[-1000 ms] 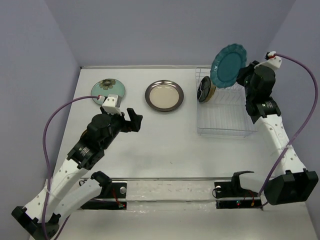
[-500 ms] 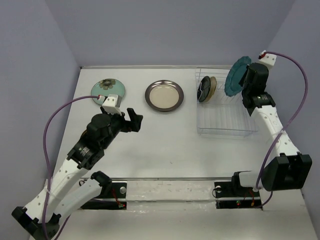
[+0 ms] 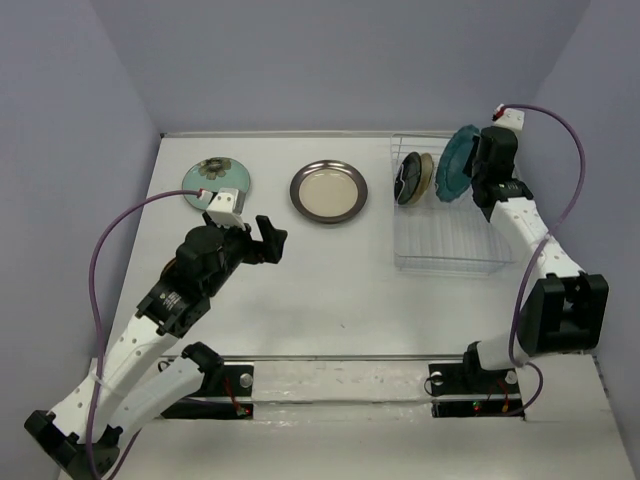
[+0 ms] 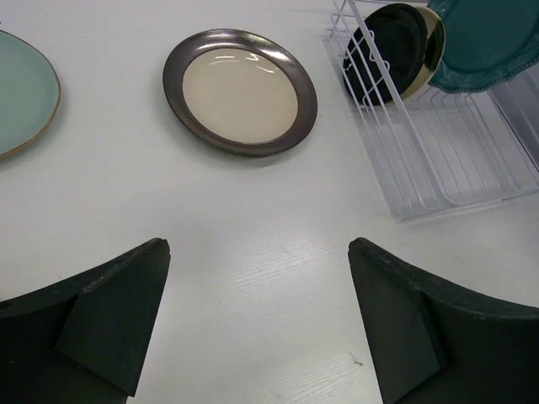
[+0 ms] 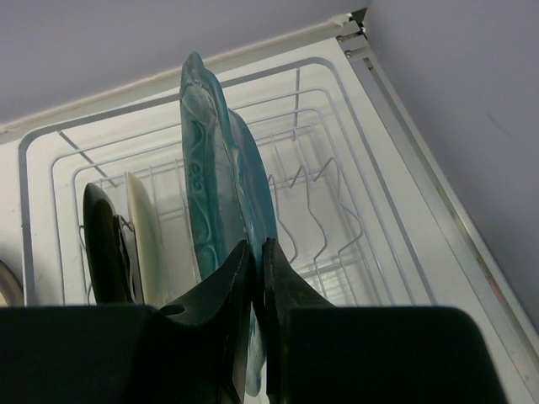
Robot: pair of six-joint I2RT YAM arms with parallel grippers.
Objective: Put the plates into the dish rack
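Holding the teal plate [image 5: 215,177] on edge over the rack [image 3: 450,250], my right gripper [image 5: 254,248] is pinched narrow on its rim, and my own fingers hide the lower edge, so I cannot tell whether it sits between the bars yet. Just to its left the black plate [image 3: 407,180] and the cream plate [image 3: 425,175] stand upright together at the rack's far left end; I count those two as loaded and the teal one as nearly so. The silver plate [image 3: 328,191] and the mint plate [image 3: 216,180] lie flat on the table [image 3: 320,290], well apart from the rack, so they are left to do. I see no other plates from here. My left gripper [image 4: 257,252] hangs above the table with its jaws spread wide and nothing between them, nearer the mint plate than the silver one. The table is plain matte white, and pale lavender walls [image 3: 330,60] close it in behind and at both sides.
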